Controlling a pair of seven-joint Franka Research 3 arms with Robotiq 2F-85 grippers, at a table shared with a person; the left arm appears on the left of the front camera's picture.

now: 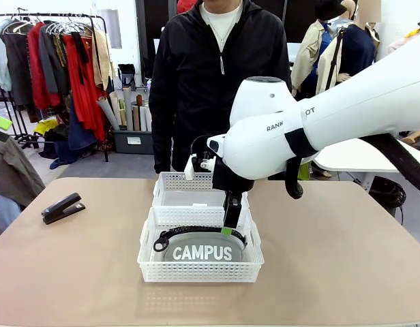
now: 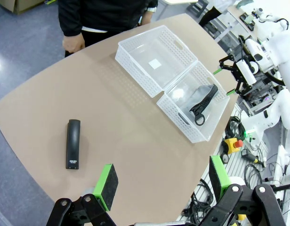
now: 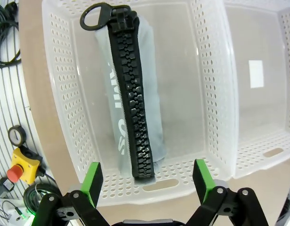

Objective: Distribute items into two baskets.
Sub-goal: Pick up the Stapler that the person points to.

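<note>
Right gripper (image 3: pixel 147 174): jaws wide, empty, over near basket (image 1: pixel 196 272)
Pouch (image 3: pixel 133 94): in near basket; wrist shows me zip, front shows lettering
Stapler (image 2: pixel 73 143): left side, bare table (image 1: pixel 333 259) all round
Left gripper (image 2: pixel 162 178): wide, empty, high
Far basket (image 1: pixel 170 182): touches near one

The left claw (image 2: pixel 162 181) hangs with its jaws spread wide above the worktop (image 2: pixel 112 110), the black stapler (image 2: pixel 73 143) lying flat just ahead. Beyond, two white baskets (image 2: pixel 138 73) touch side by side — the pouch (image 2: pixel 205 98) lies in the one farther from the person (image 2: pixel 102 14).
</note>
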